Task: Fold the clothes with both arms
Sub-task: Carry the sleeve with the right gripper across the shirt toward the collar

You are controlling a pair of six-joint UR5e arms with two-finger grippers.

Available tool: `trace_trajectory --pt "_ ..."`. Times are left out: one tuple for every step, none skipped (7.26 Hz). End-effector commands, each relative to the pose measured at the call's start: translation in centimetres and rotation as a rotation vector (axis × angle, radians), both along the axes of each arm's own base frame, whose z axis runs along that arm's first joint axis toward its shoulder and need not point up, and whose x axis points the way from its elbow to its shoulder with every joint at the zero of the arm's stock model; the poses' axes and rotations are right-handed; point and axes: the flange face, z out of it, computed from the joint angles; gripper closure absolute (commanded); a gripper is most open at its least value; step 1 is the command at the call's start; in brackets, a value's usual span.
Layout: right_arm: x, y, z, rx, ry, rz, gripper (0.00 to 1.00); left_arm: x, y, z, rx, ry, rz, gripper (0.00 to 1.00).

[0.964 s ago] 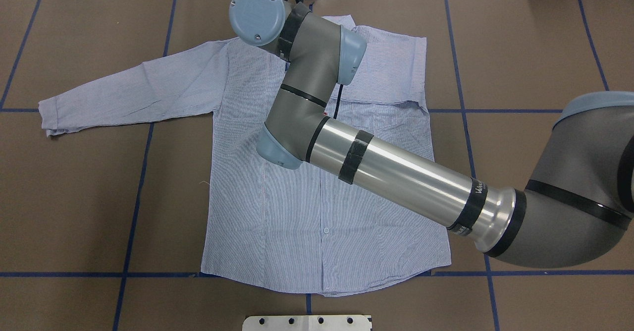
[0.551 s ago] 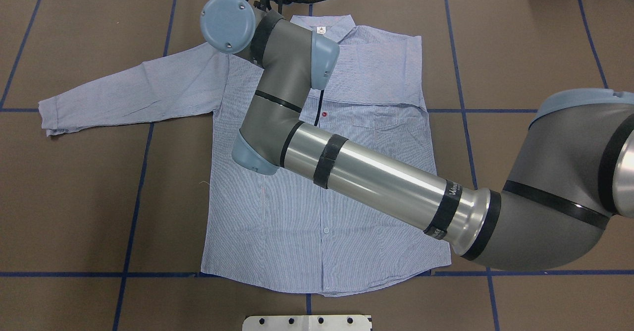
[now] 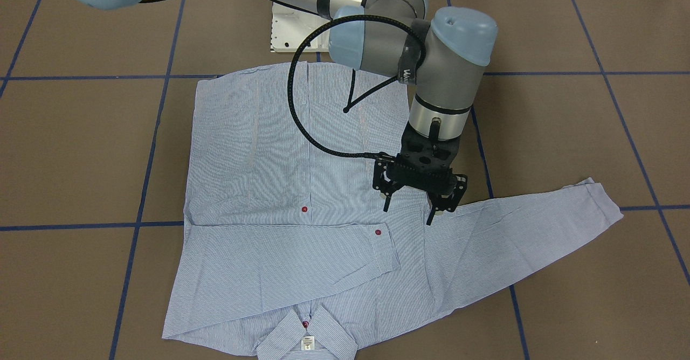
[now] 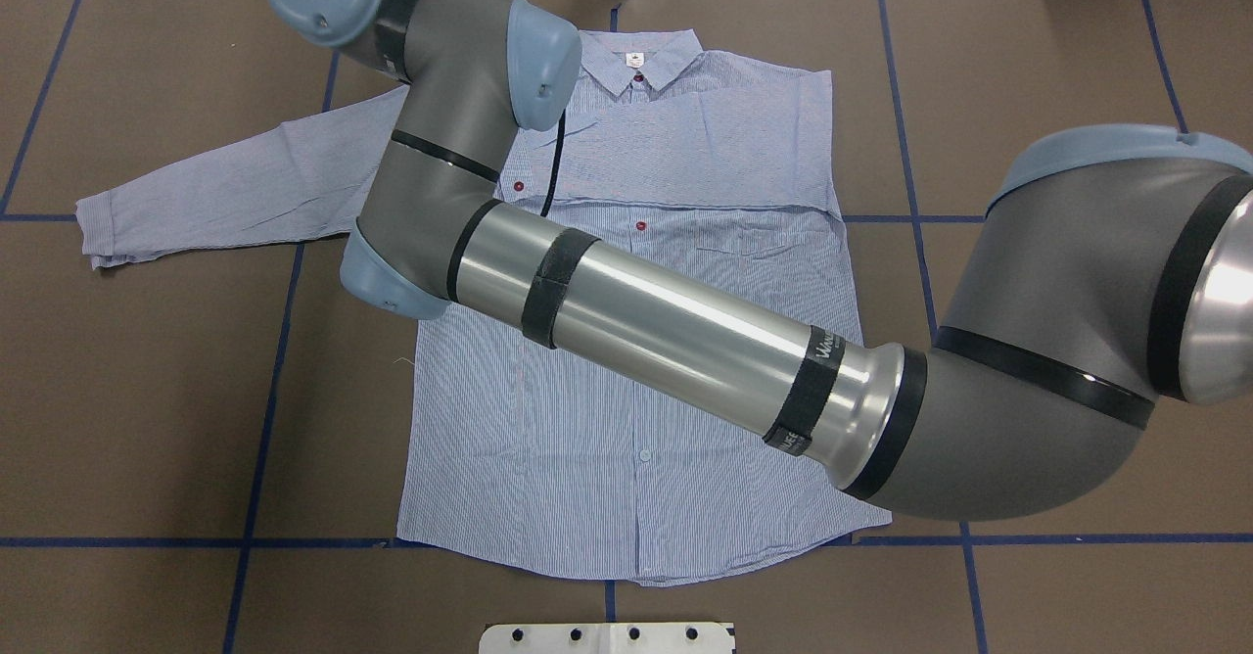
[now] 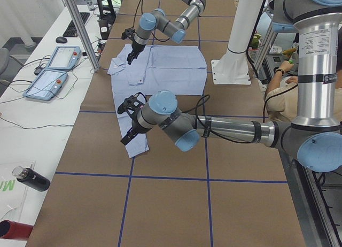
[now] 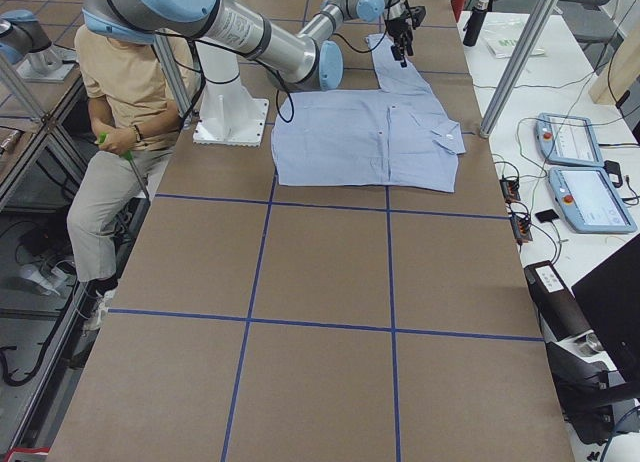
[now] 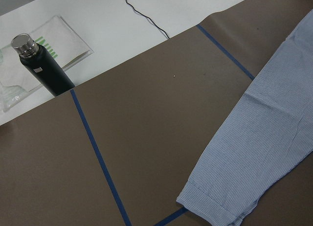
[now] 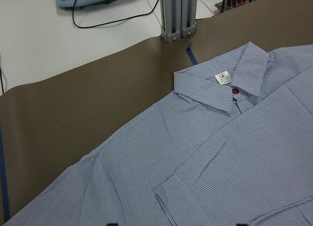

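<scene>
The shirt [image 4: 636, 419] is lying flat with its collar toward the table's far edge (the control pendants' side). One sleeve [image 3: 280, 263] is already lying folded across the chest. The other sleeve [image 4: 245, 184] is stretching toward the table's left end, and the body is not yet folded. The right gripper [image 3: 409, 209] is hovering over that sleeve's shoulder, jaws spread and holding nothing. The left gripper [image 5: 128, 136] is hanging near the cuff; its jaws are open and empty.

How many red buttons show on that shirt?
3: a collar button, a cuff button on the folded sleeve, a chest button. More may hide under that sleeve.
</scene>
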Motion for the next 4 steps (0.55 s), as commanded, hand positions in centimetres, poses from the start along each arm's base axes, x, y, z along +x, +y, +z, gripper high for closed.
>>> trace_trajectory --pt "7.3 -2.7 0.1 -0.021 -0.011 -0.09 0.0 3.5 -0.8 0.6 0.066 0.005 0.068 0.0" --pt "11.2 -2.3 3.8 0.02 -0.025 -0.137 0.0 5.3 -1.6 2.3 0.074 0.023 0.079 0.0" --pt "15.7 -1.9 6.8 0.044 -0.036 -0.158 0.0 7.6 -1.9 3.1 0.053 0.077 0.044 0.0" --pt "21.0 -0.5 10.8 0.1 -0.038 -0.211 0.0 11.2 -2.0 2.8 0.003 0.126 -0.029 0.0"
